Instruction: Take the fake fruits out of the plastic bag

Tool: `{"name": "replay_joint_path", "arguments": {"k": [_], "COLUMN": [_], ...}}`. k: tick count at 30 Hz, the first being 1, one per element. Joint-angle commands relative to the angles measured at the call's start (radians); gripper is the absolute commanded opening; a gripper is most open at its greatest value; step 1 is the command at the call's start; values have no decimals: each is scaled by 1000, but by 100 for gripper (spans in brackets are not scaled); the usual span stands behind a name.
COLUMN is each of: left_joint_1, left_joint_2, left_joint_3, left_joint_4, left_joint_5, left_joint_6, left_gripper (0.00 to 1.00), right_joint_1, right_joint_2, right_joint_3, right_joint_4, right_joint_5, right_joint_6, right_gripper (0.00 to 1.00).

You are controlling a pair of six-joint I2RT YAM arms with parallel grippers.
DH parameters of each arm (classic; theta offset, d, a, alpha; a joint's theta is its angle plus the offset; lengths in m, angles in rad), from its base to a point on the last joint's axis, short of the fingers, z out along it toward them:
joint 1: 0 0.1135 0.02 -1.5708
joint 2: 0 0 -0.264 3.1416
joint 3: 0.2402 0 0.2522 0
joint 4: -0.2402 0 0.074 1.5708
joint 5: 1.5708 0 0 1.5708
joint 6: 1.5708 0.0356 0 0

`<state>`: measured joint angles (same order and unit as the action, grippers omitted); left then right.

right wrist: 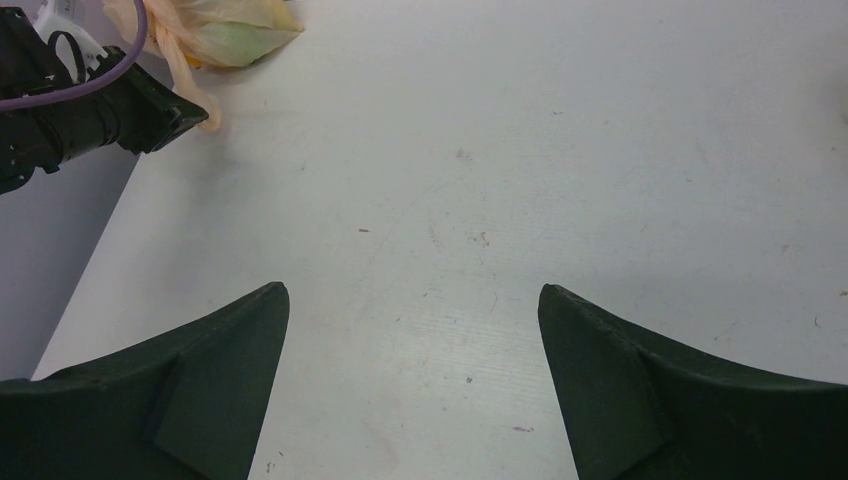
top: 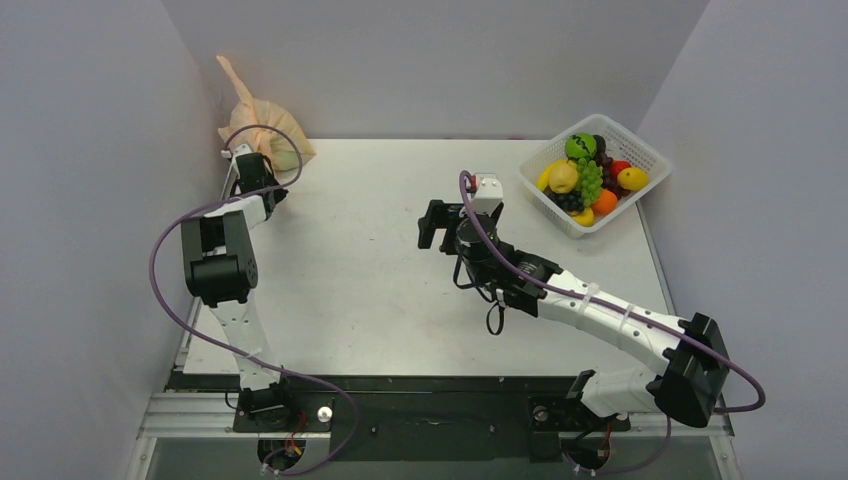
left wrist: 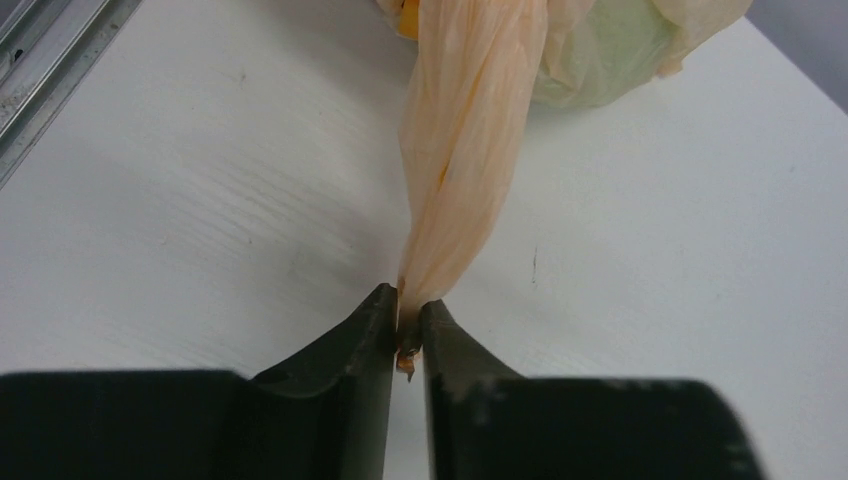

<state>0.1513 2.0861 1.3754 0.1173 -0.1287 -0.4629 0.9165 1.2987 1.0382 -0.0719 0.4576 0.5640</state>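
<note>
The peach-orange plastic bag lies at the table's far left corner, its top sticking up against the wall. My left gripper is shut on a twisted strand of the bag, pinched between the fingertips just above the table; the left wrist view shows the gripper closed on it. A green fruit and a bit of a yellow one show through the plastic. The bag also shows in the right wrist view. My right gripper is open and empty over the table's middle, jaws wide.
A white lattice basket with several fake fruits and grapes stands at the far right corner. Walls close in on the left, back and right. The left arm's purple cable loops beside the table's left edge.
</note>
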Motion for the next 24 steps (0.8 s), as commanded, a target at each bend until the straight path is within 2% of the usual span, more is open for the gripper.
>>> {"name": "replay_joint_path", "arguments": {"k": [1, 2, 8, 12, 17, 24], "left_joint_1": [-1, -1, -39, -112, -221, -489], "left_joint_2": [26, 27, -19, -135, -279, -523], "left_joint_3": [92, 103, 112, -33, -284, -517], "left_joint_4": [-160, -176, -333, -339, -257, -170], "left_joint_5": [-26, -29, -20, 17, 119, 178], "left_joint_6": [23, 30, 4, -112, -243, -326], "left_gripper": [4, 0, 0, 0, 0, 0], "right_joint_1": [2, 1, 2, -4, -12, -25], "right_joint_2": [14, 17, 44, 64, 73, 79], "right_joint_3": [46, 47, 59, 67, 73, 86], "right_joint_4": [9, 8, 9, -1, -8, -36], "right_joint_5": [15, 10, -26, -29, -49, -67], "right_joint_6": [-11, -12, -21, -23, -19, -8], "right_gripper": [90, 90, 89, 89, 88, 84]}}
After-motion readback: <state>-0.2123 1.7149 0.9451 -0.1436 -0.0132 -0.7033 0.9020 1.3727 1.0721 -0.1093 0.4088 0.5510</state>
